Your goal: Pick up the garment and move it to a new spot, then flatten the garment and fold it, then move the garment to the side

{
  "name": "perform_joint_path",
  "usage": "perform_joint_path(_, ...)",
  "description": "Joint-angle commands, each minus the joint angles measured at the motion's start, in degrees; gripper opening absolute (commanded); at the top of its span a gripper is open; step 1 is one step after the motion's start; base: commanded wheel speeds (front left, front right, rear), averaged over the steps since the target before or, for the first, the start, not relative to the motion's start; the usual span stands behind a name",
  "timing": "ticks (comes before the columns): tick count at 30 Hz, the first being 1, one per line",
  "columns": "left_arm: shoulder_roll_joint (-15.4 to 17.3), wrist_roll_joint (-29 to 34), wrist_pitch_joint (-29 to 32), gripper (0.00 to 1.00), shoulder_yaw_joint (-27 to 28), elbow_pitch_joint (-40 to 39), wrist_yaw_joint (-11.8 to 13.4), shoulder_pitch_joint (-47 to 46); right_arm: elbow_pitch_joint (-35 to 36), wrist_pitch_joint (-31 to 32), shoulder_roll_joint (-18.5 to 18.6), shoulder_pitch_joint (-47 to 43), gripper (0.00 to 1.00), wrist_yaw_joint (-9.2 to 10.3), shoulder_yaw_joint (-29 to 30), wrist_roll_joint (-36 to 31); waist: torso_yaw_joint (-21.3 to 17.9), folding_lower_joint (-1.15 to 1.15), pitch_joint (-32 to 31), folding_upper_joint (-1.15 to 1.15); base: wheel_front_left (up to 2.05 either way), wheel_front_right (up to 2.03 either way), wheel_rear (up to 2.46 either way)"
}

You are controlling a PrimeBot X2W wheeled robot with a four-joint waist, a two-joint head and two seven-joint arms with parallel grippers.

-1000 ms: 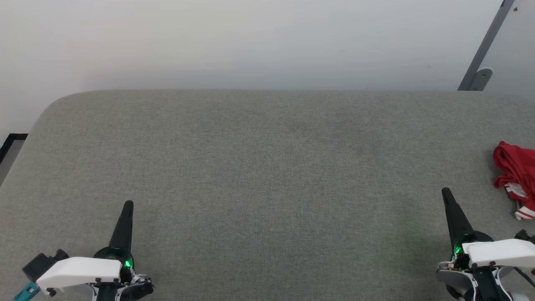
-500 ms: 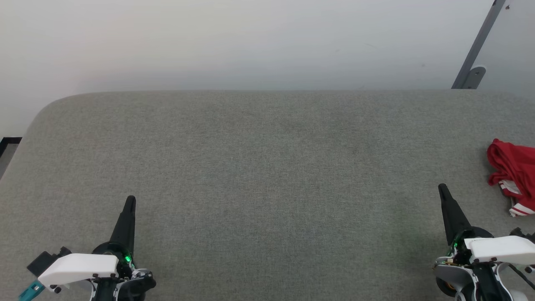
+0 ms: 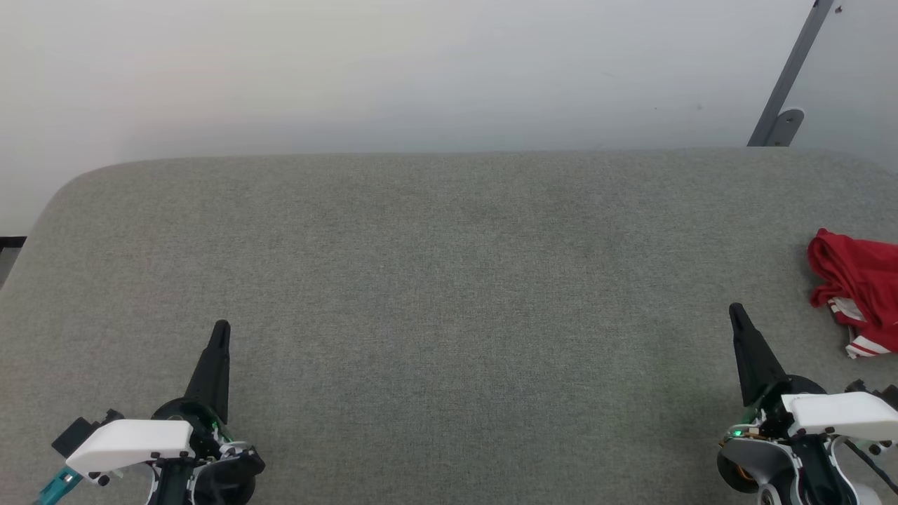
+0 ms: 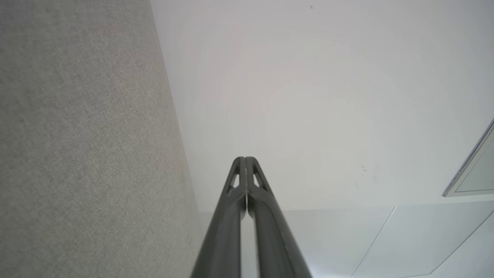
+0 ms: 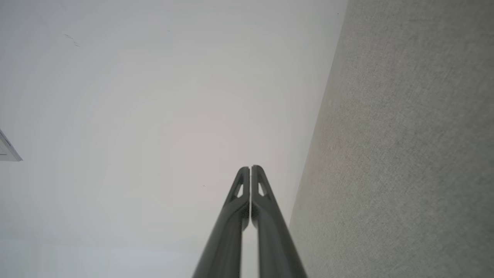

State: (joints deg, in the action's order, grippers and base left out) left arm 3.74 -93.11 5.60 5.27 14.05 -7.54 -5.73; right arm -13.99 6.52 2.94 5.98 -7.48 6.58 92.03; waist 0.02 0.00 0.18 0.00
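Left pincer (image 3: 220, 327), right pincer (image 3: 734, 309) pressed together, empty; garment (image 3: 852, 277), seemingly crumpled, far right on table (image 3: 449, 294).

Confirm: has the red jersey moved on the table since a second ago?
No. The jersey sits further left in the head view, but the wall bracket shifted equally: the camera moved, not the jersey.

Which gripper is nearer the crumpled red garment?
Right. The right gripper is just left of the garment, not touching; the left gripper is far across the table.
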Motion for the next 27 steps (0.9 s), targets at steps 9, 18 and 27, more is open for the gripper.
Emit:
perform_joint_path(9,-0.2,-0.2,0.3,0.00,0.3,0.0,0.1,-0.8,-0.2,0.1,-0.1,0.4,0.00,-0.02,-0.1,0.5,0.0,0.00,0.0,0.00,0.00,0.00,0.00)
perform_joint_path(18,-0.3,0.0,0.4,0.00,0.4,0.0,0.1,-0.9,-0.1,0.1,-0.1,0.4,0.00,-0.02,-0.1,0.5,0.0,0.00,0.0,0.00,0.00,0.00,0.00)
perform_joint_path(27,-0.4,0.1,0.5,0.00,0.6,0.0,0.1,-0.9,-0.1,0.1,-0.1,0.4,0.00,-0.02,-0.1,0.5,0.0,0.00,0.0,0.00,0.00,0.00,0.00)
